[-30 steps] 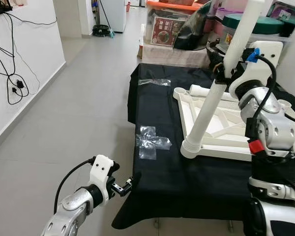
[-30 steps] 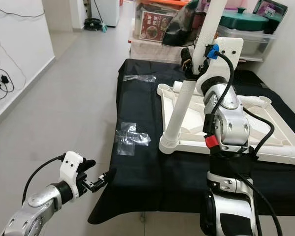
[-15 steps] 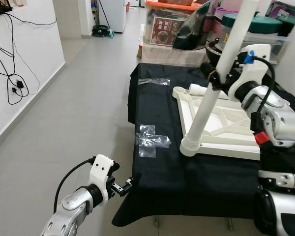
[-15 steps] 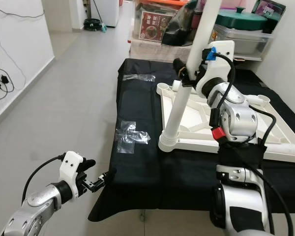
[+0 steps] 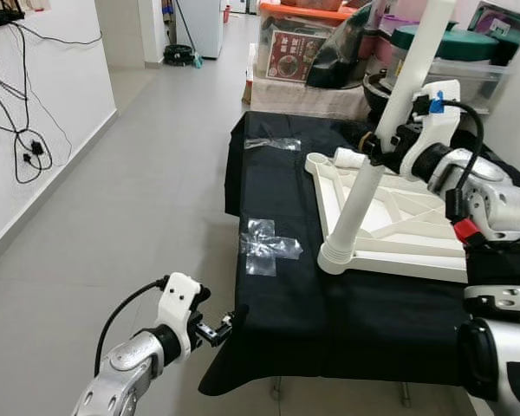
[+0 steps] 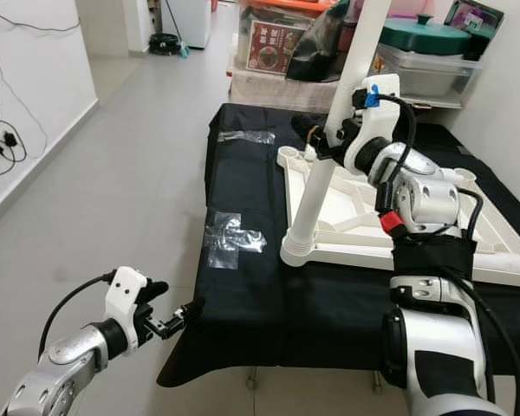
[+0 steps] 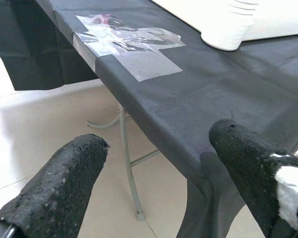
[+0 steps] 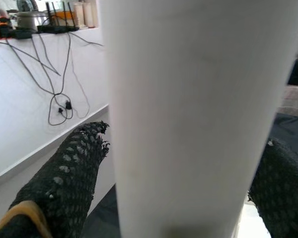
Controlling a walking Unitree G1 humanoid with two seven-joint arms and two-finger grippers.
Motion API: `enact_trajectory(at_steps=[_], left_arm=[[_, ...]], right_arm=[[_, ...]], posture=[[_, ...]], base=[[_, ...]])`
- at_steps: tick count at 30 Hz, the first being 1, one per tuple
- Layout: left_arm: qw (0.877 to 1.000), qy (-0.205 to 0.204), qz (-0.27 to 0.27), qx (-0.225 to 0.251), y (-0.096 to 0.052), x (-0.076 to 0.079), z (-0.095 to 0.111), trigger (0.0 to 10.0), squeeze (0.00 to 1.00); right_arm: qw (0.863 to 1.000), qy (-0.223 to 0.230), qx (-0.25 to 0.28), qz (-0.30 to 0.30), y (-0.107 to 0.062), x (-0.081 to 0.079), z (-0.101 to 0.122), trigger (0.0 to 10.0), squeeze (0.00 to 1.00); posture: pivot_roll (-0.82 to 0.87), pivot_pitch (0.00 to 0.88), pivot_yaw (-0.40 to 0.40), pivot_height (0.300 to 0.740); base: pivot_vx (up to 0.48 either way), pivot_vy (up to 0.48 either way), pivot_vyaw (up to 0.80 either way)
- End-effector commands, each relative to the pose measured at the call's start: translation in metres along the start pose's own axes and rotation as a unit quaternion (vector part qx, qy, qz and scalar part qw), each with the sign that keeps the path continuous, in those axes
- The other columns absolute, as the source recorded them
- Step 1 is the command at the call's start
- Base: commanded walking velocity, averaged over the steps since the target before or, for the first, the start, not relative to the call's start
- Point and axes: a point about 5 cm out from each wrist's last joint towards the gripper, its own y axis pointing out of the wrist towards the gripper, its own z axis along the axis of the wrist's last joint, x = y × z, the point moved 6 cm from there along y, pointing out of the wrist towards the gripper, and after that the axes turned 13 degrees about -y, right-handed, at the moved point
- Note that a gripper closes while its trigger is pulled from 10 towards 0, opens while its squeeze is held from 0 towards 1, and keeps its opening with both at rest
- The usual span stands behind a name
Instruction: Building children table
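Observation:
A white children's table top (image 5: 390, 262) lies upside down on a black-clothed table (image 5: 329, 312). A long white table leg (image 5: 364, 182) stands tilted in its near left corner socket. My right gripper (image 5: 374, 149) is shut on this leg about halfway up; in the right wrist view the leg (image 8: 188, 99) sits between both black fingers (image 8: 69, 178). My left gripper (image 5: 230, 321) hangs low at the cloth's front left corner, open with nothing between its fingers (image 7: 64, 183). Another long white leg (image 5: 351, 159) lies along the top's far edge.
Clear tape patches (image 5: 264, 247) are stuck on the cloth left of the table top. Storage boxes and bins (image 5: 303, 61) are stacked behind the table. Grey floor (image 5: 139, 199) stretches to the left, up to a white wall with hanging cables (image 5: 26, 147).
My right forearm and elbow have swung out to the right while the gripper stayed on the leg. The leg's tilt shifted slightly. The left arm has not moved.

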Motion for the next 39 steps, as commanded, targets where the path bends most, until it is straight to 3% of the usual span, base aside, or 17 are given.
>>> enact_trajectory(at_steps=[1, 15, 24, 25, 26, 27, 28, 29, 32, 33, 34, 39], left_arm=[[1.000, 0.000, -0.001, -0.012, 0.000, 0.000, -0.006, 10.0, 0.00], [1.000, 0.001, 0.000, -0.013, -0.001, -0.001, -0.006, 10.0, 0.00], [1.000, 0.001, 0.000, -0.014, -0.002, 0.000, -0.007, 10.0, 0.00], [1.000, 0.001, 0.001, -0.014, -0.002, 0.000, -0.007, 10.0, 0.00], [1.000, 0.000, 0.001, -0.014, -0.003, 0.000, -0.008, 10.0, 0.00], [1.000, 0.000, 0.001, -0.014, -0.003, 0.000, -0.008, 10.0, 0.00], [1.000, 0.000, 0.001, -0.014, -0.003, 0.000, -0.008, 10.0, 0.00], [1.000, 0.000, 0.002, -0.015, -0.004, 0.000, -0.008, 10.0, 0.00], [1.000, 0.000, 0.002, -0.015, -0.004, 0.000, -0.008, 10.0, 0.00], [1.000, 0.000, 0.002, -0.015, -0.004, -0.001, -0.008, 10.0, 0.00], [1.000, 0.000, 0.002, -0.015, -0.004, -0.001, -0.008, 10.0, 0.00], [1.000, 0.000, 0.001, -0.015, -0.004, 0.000, -0.008, 10.0, 0.00]], right_arm=[[1.000, -0.006, 0.019, 0.019, 0.002, -0.002, 0.012, 10.0, 0.00], [0.995, -0.040, 0.037, 0.078, 0.004, -0.006, 0.010, 10.0, 0.00], [0.996, -0.050, 0.016, 0.067, 0.007, 0.004, -0.003, 10.0, 0.00], [0.997, -0.050, 0.013, 0.063, 0.007, 0.006, -0.005, 9.6, 0.00], [0.997, -0.050, 0.012, 0.061, 0.006, 0.008, -0.007, 7.0, 0.00], [0.997, -0.050, 0.012, 0.061, 0.006, 0.008, -0.007, 7.0, 0.00], [0.997, -0.050, 0.011, 0.060, 0.006, 0.009, -0.008, 5.0, 0.00], [0.997, -0.052, 0.013, 0.063, 0.006, 0.010, -0.008, 2.1, 0.00], [0.996, -0.053, 0.015, 0.065, 0.006, 0.010, -0.008, 2.1, 0.00], [0.996, -0.054, 0.016, 0.067, 0.006, 0.010, -0.007, 0.4, 0.00], [0.996, -0.056, 0.017, 0.072, 0.005, 0.010, -0.007, 0.0, 0.00], [0.995, -0.059, 0.018, 0.074, 0.005, 0.011, -0.008, 0.0, 0.00]], posture=[[-0.04, 0.000, -0.099, 0.740], [-0.02, 0.000, -0.103, 0.740], [-0.02, 0.000, -0.109, 0.740], [-0.02, 0.000, -0.109, 0.740], [-0.02, 0.000, -0.109, 0.740], [-0.02, 0.000, -0.109, 0.740], [-0.01, 0.000, -0.109, 0.740], [-0.01, 0.000, -0.108, 0.740], [-0.01, 0.000, -0.108, 0.740], [-0.01, 0.000, -0.108, 0.740], [-0.01, 0.000, -0.108, 0.740], [-0.01, 0.000, -0.108, 0.740]], base=[[0.000, 0.000, 0.00], [0.000, 0.000, 0.00], [0.000, 0.000, 0.00], [0.000, 0.000, 0.00], [0.000, 0.000, 0.00], [0.000, 0.000, 0.00], [0.000, 0.000, 0.00], [0.000, 0.000, 0.00], [0.000, 0.000, 0.00], [0.000, 0.000, 0.00], [0.000, 0.000, 0.00], [0.000, 0.000, 0.00]])
